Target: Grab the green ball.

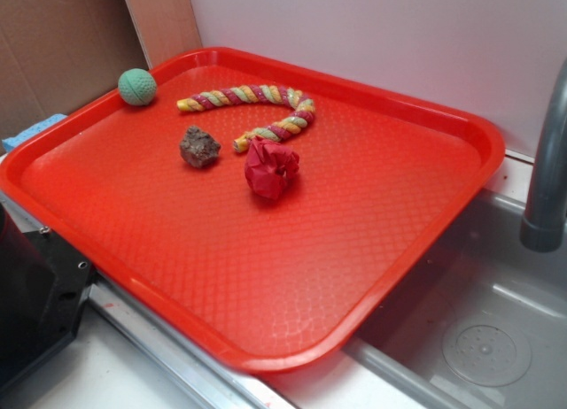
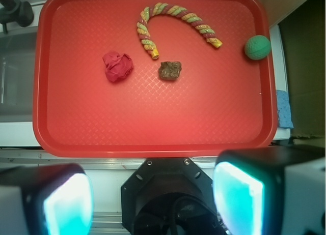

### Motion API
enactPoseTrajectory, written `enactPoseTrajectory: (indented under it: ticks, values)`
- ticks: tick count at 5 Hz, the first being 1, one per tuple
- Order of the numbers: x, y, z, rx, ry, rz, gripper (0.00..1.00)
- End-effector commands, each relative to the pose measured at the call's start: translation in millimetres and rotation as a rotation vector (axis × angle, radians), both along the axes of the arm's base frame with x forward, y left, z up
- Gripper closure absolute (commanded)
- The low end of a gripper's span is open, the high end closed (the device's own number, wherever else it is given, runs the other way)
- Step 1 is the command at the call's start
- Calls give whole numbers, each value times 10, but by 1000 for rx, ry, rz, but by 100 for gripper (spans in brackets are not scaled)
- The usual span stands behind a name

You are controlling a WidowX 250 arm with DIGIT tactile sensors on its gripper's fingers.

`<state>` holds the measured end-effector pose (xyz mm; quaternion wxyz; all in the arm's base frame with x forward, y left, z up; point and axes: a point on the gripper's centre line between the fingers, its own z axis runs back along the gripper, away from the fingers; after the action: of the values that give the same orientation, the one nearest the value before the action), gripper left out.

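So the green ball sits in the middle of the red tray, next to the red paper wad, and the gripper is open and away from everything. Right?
Not quite. The green ball sits against the red tray's rim at a corner, apart from the red paper wad; the exterior view shows it. The gripper is open and away from everything, as the wrist view shows.

The small mint-green ribbed ball (image 2: 257,47) sits against the red plastic tray's raised rim (image 2: 270,82), seemingly touching, open elsewhere, the striped twisted rope (image 2: 175,13) nearest.
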<state>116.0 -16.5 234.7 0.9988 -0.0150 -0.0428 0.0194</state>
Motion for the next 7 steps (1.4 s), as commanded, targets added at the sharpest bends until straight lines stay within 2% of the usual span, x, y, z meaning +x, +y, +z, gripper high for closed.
enactPoseTrajectory:
  ticks: [1, 2, 3, 4, 5, 6, 7]
  values:
    - [0, 0, 0, 0, 0, 0, 0]
    - [174, 71, -75, -13, -16, 155, 0]
    - [342, 186, -142, -19, -65, 362, 0]
    - [543, 379, -237, -22, -159, 610, 0]
    - [735, 656, -371, -59, -236, 860, 0]
    - [855, 860, -531, -48, -304, 1094, 0]
    - [952, 1063, -679, -26, -328, 1232, 0]
